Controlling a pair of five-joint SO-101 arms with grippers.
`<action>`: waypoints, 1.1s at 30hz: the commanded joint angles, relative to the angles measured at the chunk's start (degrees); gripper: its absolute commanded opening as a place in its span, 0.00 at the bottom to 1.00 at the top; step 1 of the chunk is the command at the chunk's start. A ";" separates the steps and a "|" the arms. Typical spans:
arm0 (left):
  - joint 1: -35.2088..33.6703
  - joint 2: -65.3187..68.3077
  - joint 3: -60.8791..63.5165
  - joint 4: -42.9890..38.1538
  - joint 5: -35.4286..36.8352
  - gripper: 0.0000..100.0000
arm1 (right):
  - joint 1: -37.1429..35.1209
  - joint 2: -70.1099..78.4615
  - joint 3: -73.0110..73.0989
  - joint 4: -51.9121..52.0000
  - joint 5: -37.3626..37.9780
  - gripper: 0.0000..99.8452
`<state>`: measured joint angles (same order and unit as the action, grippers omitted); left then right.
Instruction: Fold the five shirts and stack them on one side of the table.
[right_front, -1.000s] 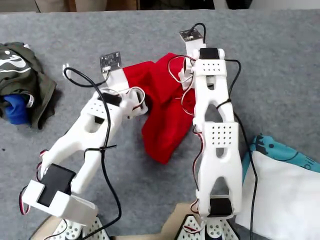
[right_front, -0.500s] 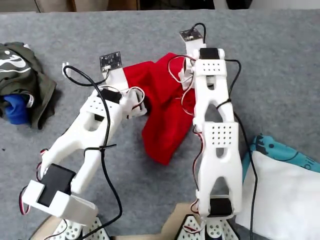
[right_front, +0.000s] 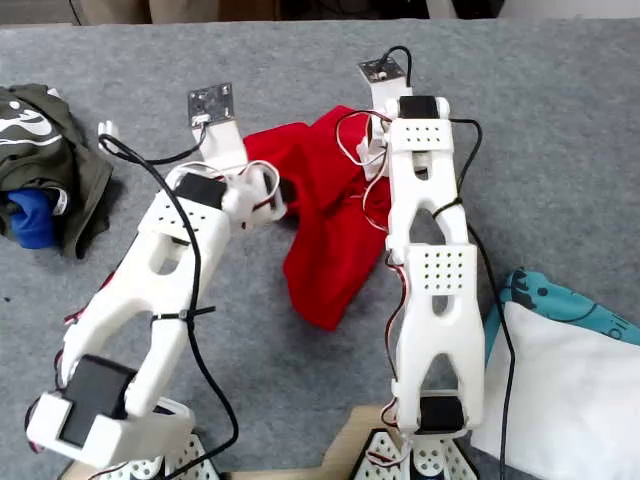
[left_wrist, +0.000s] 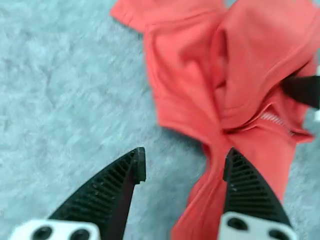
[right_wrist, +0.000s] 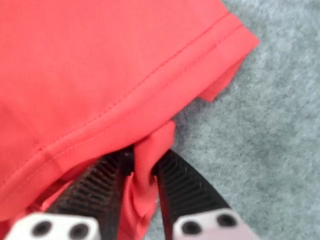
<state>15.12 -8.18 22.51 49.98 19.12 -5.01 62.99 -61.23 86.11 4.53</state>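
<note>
A crumpled red shirt lies mid-table between my two arms. My right gripper is shut on a fold at the shirt's hem; in the high view it sits at the shirt's far right edge. My left gripper is open and held over the shirt's left border, one finger above red cloth and the other above bare table. In the high view the left gripper is at the shirt's upper left. The right arm's dark fingertip pokes into the left wrist view.
A bundled green shirt with blue cloth sits at the table's far left. White and teal shirts lie at the front right corner. The grey table is carpet-like.
My left arm has risen, its gripper now a bit higher over the shirt's left edge. The right arm and the red shirt have stayed put.
</note>
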 joint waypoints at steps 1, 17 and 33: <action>1.14 2.59 -1.05 -5.54 2.99 0.26 | 0.84 -0.31 -2.24 -1.14 0.53 0.01; 1.23 22.64 -14.59 -4.13 9.67 0.14 | 0.84 -0.31 -1.98 -1.93 0.18 0.01; -0.53 30.46 -36.48 16.88 15.12 0.02 | 1.01 -0.31 -1.89 -1.32 0.09 0.01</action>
<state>15.74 22.95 -8.09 62.20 34.07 -5.01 62.99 -61.23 85.41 4.53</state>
